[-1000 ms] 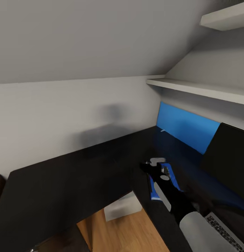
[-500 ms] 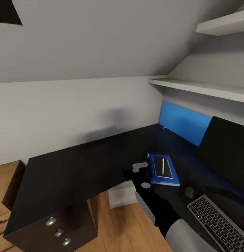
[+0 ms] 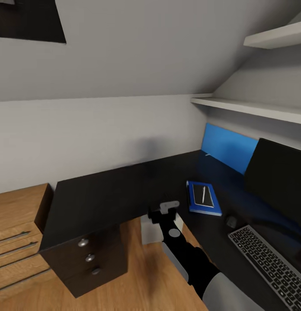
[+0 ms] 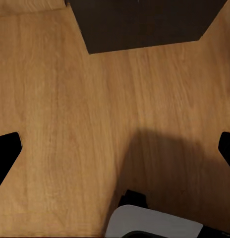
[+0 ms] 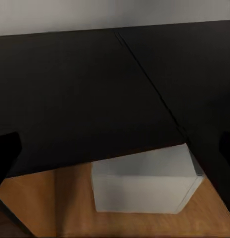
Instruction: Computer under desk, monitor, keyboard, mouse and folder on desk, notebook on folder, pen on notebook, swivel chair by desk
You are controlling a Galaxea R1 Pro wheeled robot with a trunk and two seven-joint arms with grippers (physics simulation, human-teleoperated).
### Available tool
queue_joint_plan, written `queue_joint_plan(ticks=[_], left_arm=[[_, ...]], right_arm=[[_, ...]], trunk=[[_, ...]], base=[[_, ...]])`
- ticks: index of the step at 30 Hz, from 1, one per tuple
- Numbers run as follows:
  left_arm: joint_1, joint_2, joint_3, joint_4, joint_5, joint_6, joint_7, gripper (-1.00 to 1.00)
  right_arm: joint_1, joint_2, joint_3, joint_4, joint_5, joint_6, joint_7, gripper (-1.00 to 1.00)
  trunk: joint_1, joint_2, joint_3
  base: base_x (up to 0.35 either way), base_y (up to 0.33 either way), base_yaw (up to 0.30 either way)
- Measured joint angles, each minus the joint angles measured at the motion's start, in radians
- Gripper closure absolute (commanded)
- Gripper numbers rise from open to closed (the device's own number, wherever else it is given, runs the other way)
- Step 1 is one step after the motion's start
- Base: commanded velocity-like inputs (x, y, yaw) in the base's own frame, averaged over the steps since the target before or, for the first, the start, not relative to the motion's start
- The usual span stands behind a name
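On black desk (image 3: 124,190), one folder (image 3: 204,201), one notebook (image 3: 203,196), one pen (image 3: 203,194), one keyboard (image 3: 271,263), both end effectors spread apart.

Home bedroom study: desk (image 3: 107,194), keyboard (image 3: 267,263), shelves (image 3: 250,108).

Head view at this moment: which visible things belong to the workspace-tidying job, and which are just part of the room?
Job items:
desk
monitor
keyboard
mouse
folder
notebook
pen
computer

Just there:
drawer unit
wall shelves
blue panel
wooden floor
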Motion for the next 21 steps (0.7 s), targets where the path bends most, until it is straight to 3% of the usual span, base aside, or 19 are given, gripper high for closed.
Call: queue_joint_plan(ticks=[5, 13, 21], left_arm=[[0.000, 0.001, -0.001, 0.000, 0.000, -0.001, 0.000, -1.00], [0.000, 0.002, -0.001, 0.001, 0.001, -0.003, 0.001, -1.00], [0.000, 0.002, 0.000, 0.001, 0.001, -0.006, 0.001, -1.00]], right_arm=[[0.003, 0.000, 0.004, -0.001, 0.000, 0.000, -0.003, -1.00], [0.004, 0.002, 0.009, 0.001, -0.001, 0.000, -0.024, -1.00], [0.005, 0.011, 0.063, 0.009, -0.004, 0.000, -0.036, -1.00]], trunk=[[0.000, 0.000, 0.005], [-0.001, 0.000, 0.017], [-0.001, 0.000, 0.029]], base=[[-0.228, 0.000, 0.000], [-0.052, 0.000, 0.000], [-0.007, 0.000, 0.001]])
